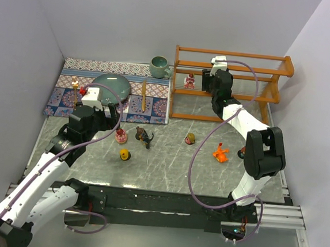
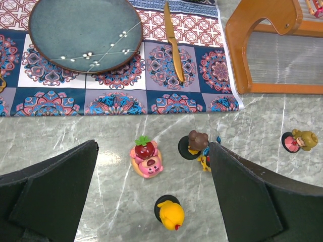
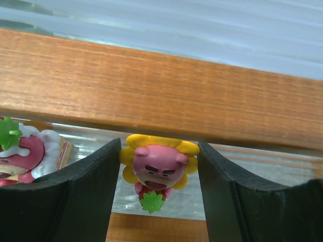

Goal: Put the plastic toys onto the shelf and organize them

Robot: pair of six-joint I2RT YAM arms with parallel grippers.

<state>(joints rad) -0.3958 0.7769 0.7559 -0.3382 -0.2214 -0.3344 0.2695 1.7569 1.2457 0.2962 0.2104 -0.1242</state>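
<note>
My right gripper (image 1: 207, 81) reaches into the middle tier of the orange-brown shelf (image 1: 234, 53) and is shut on a pink bear with yellow petals (image 3: 157, 165), under a wooden rail (image 3: 161, 85). A pink-and-white bear toy (image 3: 25, 151) stands on that tier to its left. My left gripper (image 2: 152, 150) hangs open above the table, with a pink strawberry bear (image 2: 146, 157), a brown round-headed figure (image 2: 195, 143) and a yellow figure (image 2: 170, 214) between and below its fingers. A yellow-haired figure (image 1: 190, 139) and an orange spiky creature (image 1: 221, 153) lie further right.
A patterned mat (image 1: 155, 108) at the back left holds a teal plate (image 1: 111, 86), a gold-coloured knife (image 1: 143, 95) and another slim utensil (image 1: 75, 95). A teal mug (image 1: 158, 66) stands beside the shelf. Grey walls close both sides.
</note>
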